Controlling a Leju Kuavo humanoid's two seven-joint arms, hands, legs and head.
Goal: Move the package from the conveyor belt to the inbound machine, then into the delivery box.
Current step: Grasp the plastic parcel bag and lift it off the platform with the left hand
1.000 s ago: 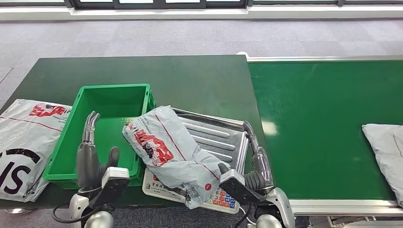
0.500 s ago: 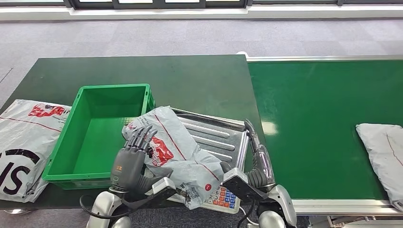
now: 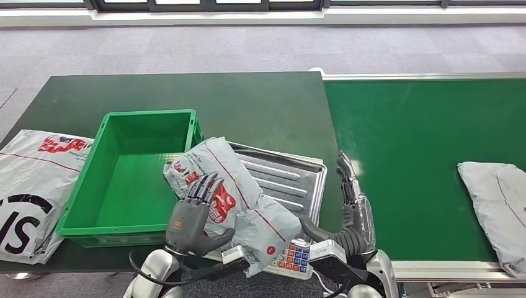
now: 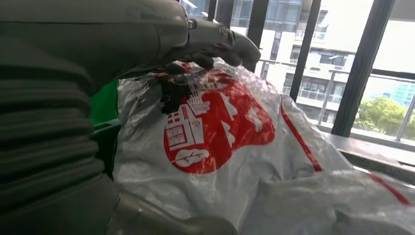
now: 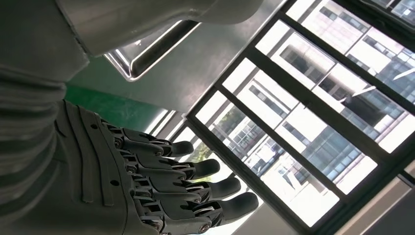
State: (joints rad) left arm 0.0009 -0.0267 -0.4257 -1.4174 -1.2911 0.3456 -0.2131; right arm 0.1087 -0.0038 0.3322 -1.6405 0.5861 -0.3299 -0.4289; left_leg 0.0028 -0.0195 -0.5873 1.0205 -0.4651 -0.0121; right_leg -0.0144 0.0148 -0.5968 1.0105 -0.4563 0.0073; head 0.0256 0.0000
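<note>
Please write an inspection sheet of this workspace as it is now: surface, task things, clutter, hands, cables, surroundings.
Surface: dark green table; conveyor belt to the right.
Job's things: package lies on the inbound machine, overlapping the empty delivery box rim.
Clutter: printed bag on the table's left end; grey parcel on the belt.
Hands: left hand on the package; right hand open, fingers straight, beside the machine.
Cables: black cable at the left wrist.
Surroundings: grey carpet; windows in the wrist views.
</note>
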